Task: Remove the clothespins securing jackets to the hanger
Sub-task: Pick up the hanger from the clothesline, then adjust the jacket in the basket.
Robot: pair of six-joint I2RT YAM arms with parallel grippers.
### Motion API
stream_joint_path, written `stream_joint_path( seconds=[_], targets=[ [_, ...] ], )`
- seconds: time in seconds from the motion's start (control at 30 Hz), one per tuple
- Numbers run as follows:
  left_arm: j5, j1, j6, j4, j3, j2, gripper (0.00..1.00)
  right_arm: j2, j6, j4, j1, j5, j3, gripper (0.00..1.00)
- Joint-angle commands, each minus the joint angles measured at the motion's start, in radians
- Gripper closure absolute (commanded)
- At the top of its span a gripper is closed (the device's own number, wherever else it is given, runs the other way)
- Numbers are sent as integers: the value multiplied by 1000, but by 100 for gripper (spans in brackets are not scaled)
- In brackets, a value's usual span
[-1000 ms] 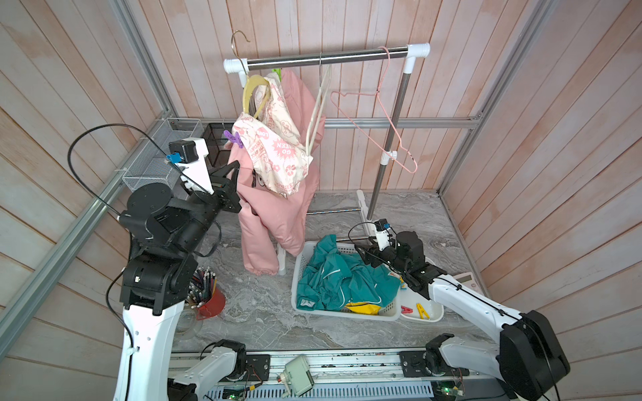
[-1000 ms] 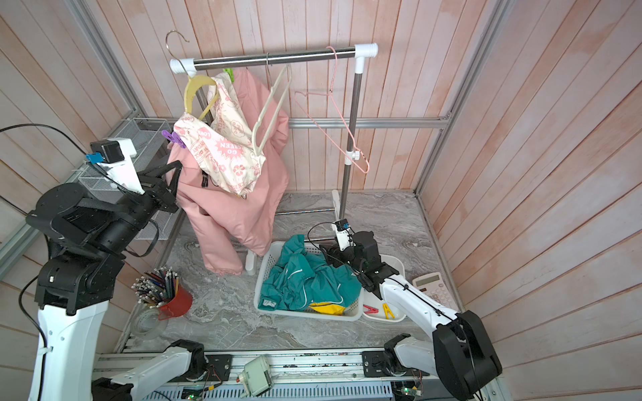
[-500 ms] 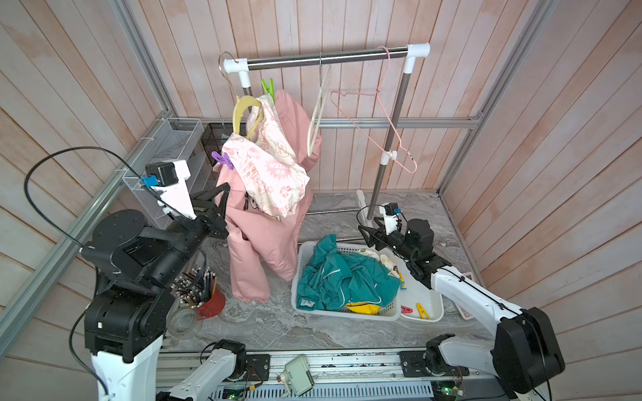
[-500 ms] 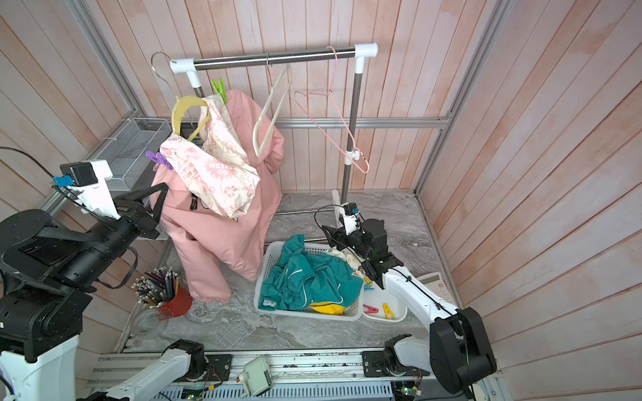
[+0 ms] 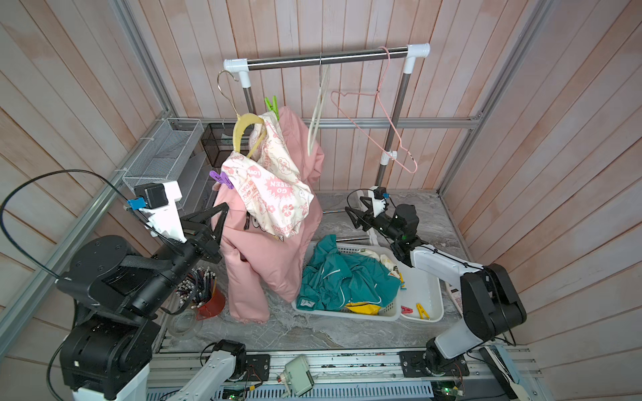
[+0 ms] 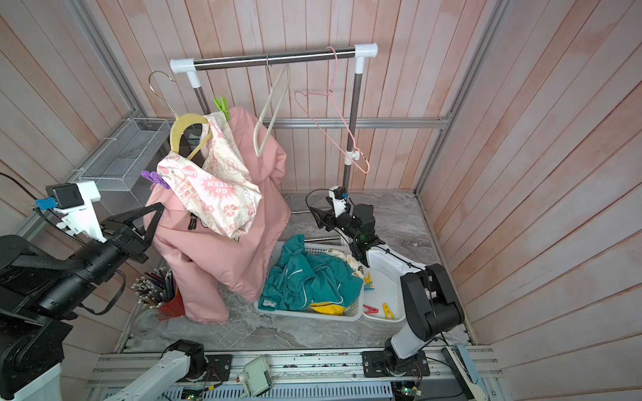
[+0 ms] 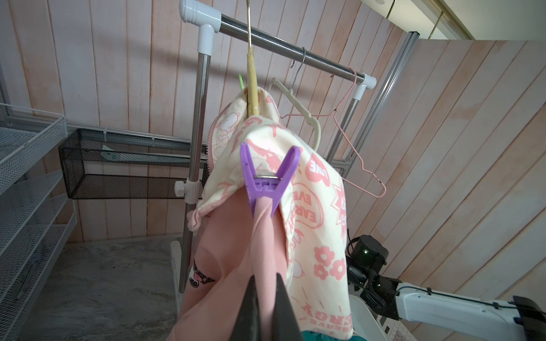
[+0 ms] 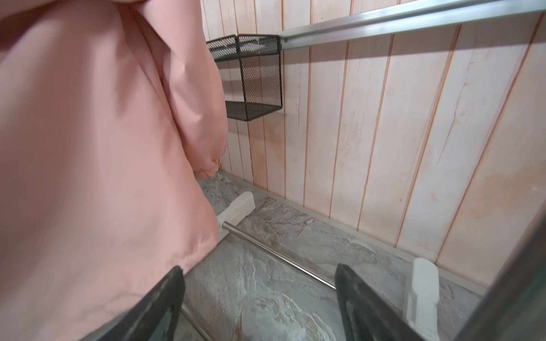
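Since a second ago, the yellow hanger [image 5: 243,130] has swung left and lower. Its hook looks clear of the rail [image 5: 326,60]'s left end, with the pink jacket [image 5: 267,250] dragged along. The right gripper [image 5: 352,208] has spread wider.

Top views: the left gripper [image 5: 224,209] is pinched tight on a fold of the pink jacket. A green clothespin [image 6: 221,106] sits at the collar. The lining [image 5: 278,201] reads "GO GREEN" and "LOVE". The teal jacket [image 5: 347,277] is in the basket [image 5: 347,314], near the desk [image 5: 278,326]'s front edge.

Left wrist: the purple clothespin [image 7: 267,180] is just above the fingers [image 7: 251,307]. It looks like light, stiff, springy plastic, so squeeze the splayed tails. The cloth is soft and slack.

Right wrist: the jaws are wide and empty, beside the jacket.

"GO GREEN", "LOVE", printed on pink jacket [image 5: 274,194] lining
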Motion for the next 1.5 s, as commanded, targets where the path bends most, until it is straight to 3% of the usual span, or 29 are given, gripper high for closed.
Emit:
stream_joint_path(
  seconds=[0.0, 0.5, 0.93, 1.0, 1.07, 1.23, 1.47],
  targets=[
    [33, 2, -16, 132, 3, -31, 100, 41, 15, 152, 7, -39, 55, 18],
    [100, 3, -49, 121, 0, -45, 100, 291, 77, 240, 84, -196, 343, 18],
    [147, 2, -80, 127, -11, -61, 100, 405, 81, 234, 132, -185, 504, 20],
    [145, 2, -89, 140, -30, -69, 100, 421, 95, 211, 134, -209, 540, 32],
    [143, 3, -96, 153, -47, -79, 100, 410, 97, 200, 134, -229, 529, 54],
    [149, 3, -120, 224, -113, -107, 100, 275, 56, 168, 144, -243, 347, 99],
    [271, 3, -189, 388, -225, -131, 100, -34, -18, 67, 180, -168, 39, 100]
  ],
)
